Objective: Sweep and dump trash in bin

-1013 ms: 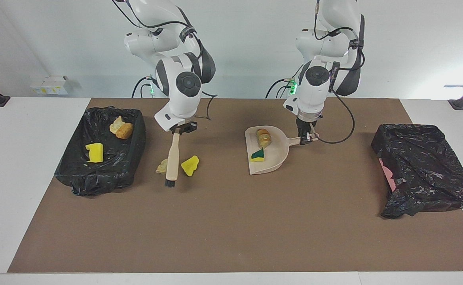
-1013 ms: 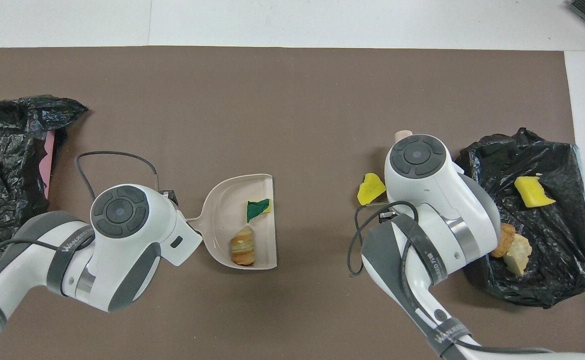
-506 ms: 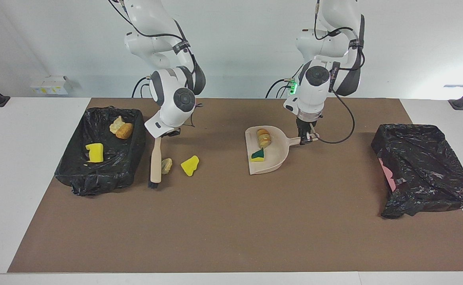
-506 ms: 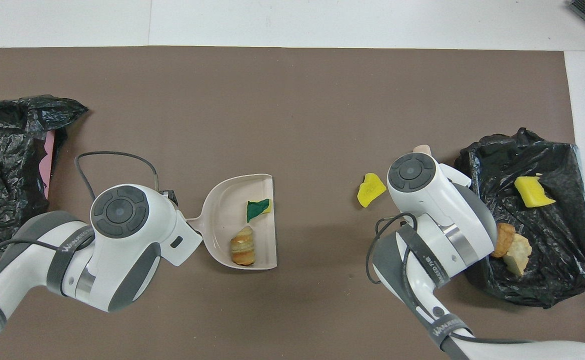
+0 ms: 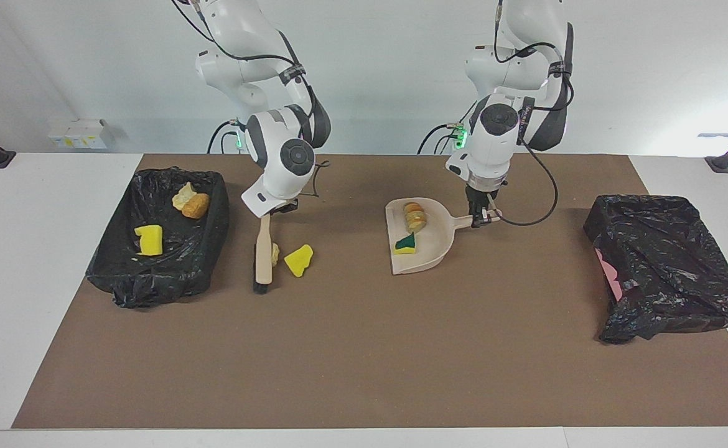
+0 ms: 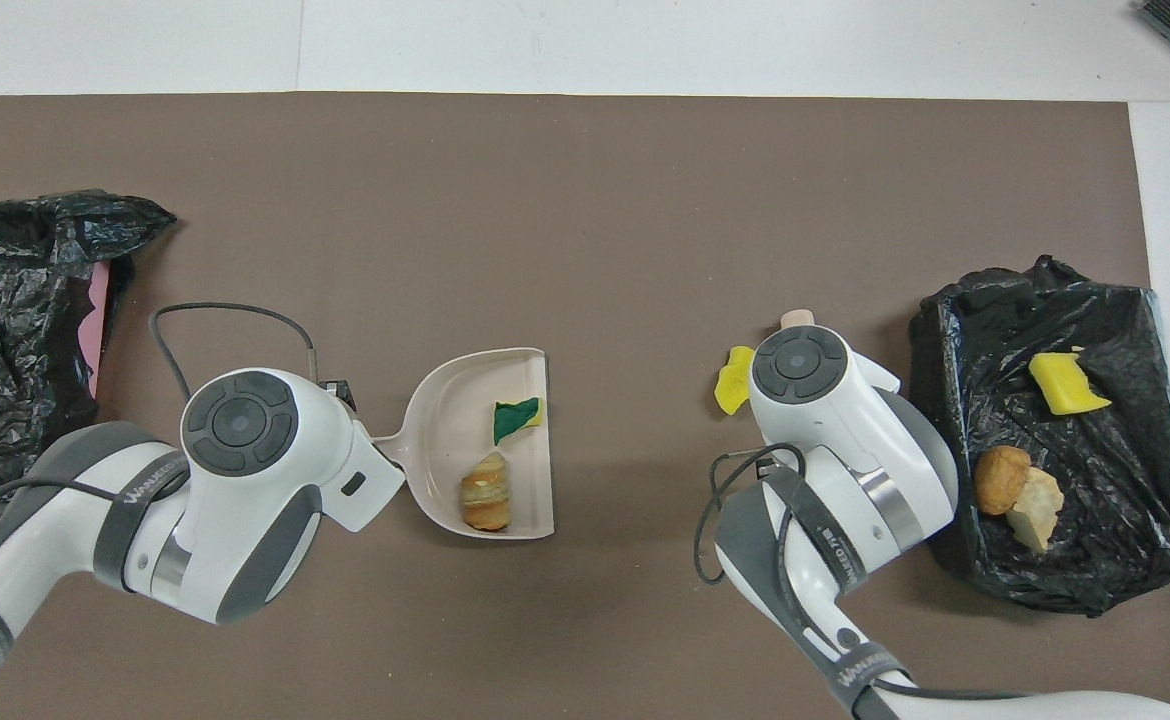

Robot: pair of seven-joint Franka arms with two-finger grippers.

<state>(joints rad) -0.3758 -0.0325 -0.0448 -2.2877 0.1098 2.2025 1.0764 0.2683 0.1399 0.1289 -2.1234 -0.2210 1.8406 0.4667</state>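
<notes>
Trash: two scraps lie in the dustpan, its handle clamped by the left gripper; beside the dustpan, toward the right arm's end, the right gripper grips a brush near two loose scraps — light, soft, best swept.

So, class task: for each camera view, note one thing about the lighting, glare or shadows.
Facing view: bright overexposed patch on the wall toward the left arm's end; soft shadows under the dustpan and brush. Overhead view: glints on the crumpled black bin liner; even light on the brown mat, with faint shadows below the arms.
</notes>
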